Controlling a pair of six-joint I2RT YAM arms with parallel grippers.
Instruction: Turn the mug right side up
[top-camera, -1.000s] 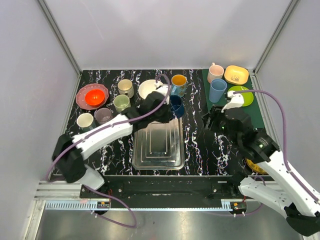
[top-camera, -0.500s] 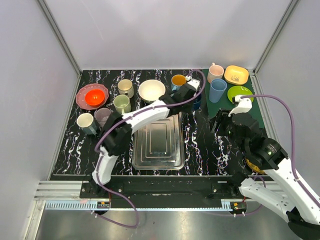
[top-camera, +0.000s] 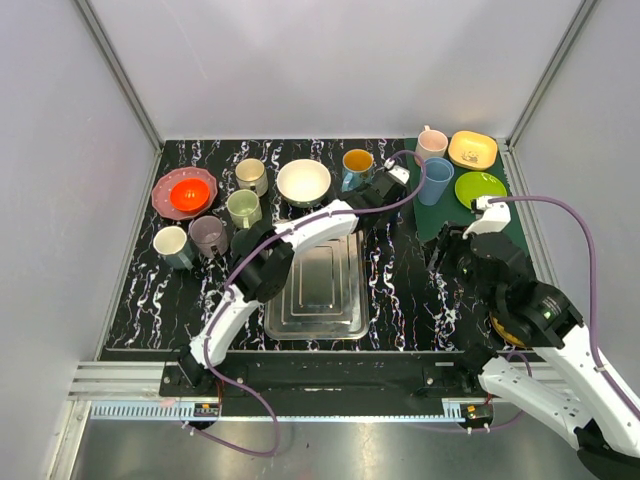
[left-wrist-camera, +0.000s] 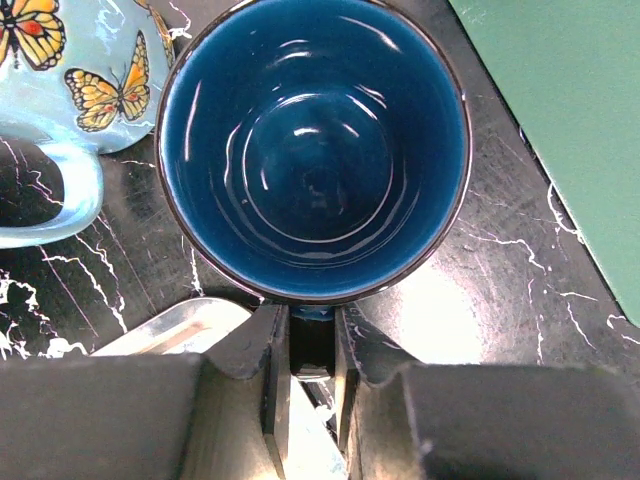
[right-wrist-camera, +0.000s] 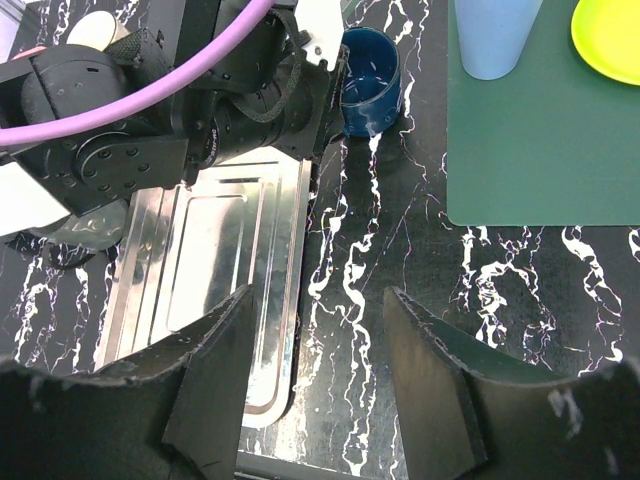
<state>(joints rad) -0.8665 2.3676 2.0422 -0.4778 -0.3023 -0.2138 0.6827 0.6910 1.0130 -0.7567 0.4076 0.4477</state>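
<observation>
The mug (left-wrist-camera: 312, 150) is dark blue and glossy, and I look straight down into its open mouth in the left wrist view. My left gripper (left-wrist-camera: 310, 340) is shut on its handle, which is pinched between the two fingers. In the right wrist view the mug (right-wrist-camera: 368, 92) stands mouth up on or just above the black marble table, between the steel tray's far corner and the green mat, and the left wrist hides its left side. From above, the left gripper (top-camera: 388, 198) covers the mug. My right gripper (right-wrist-camera: 315, 340) hangs open over bare table, holding nothing.
A butterfly mug (left-wrist-camera: 60, 70) stands close to the blue mug's left. The steel tray (top-camera: 315, 285) lies mid-table. On the green mat (top-camera: 500, 235) stand a blue tumbler (top-camera: 435, 180), a pink cup and two plates. A white bowl (top-camera: 303, 182) and several cups sit at the back left.
My left arm has swung right with the blue mug, from above the tray's far edge to beside the green mat. The right arm has drawn back slightly toward its base.
</observation>
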